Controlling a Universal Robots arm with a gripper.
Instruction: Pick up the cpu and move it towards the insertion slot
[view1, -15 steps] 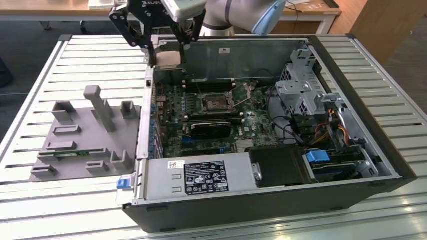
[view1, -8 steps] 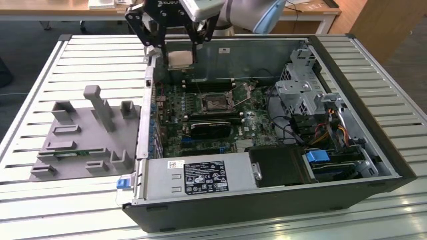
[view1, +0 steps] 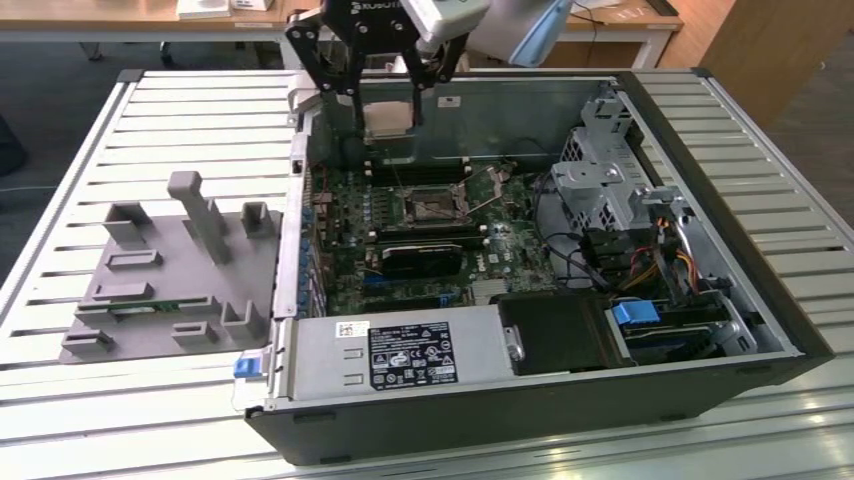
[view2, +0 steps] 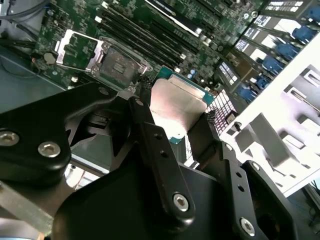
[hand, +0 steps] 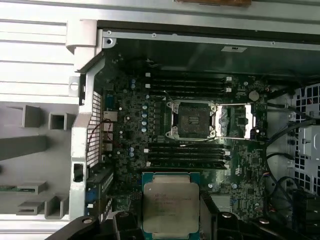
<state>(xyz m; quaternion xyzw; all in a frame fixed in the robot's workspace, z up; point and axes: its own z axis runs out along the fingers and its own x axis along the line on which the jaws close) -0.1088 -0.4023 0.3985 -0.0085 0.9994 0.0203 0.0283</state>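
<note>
You have the cpu (hand: 171, 205) clamped between the gripper (view1: 388, 118) fingers (view2: 160, 150), lifted above the open computer case (view1: 747, 290), with the insertion slot (hand: 192, 120) on the motherboard (hand: 130, 125) lying uncovered below, well apart.

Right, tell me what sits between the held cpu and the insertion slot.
In the first wrist view, a bank of long black memory slots lies between the cpu, held in the pincer, and the insertion slot.

Silver-topped cpu (hand: 170, 206) with teal-green edge, black gripper (view1: 384, 85), green motherboard (hand: 200, 170), shiny metal insertion slot (hand: 192, 120) with dark centre, grey tray (view1: 167, 275), white slatted table (view1: 160, 120), blue clip (view1: 635, 312).
</note>
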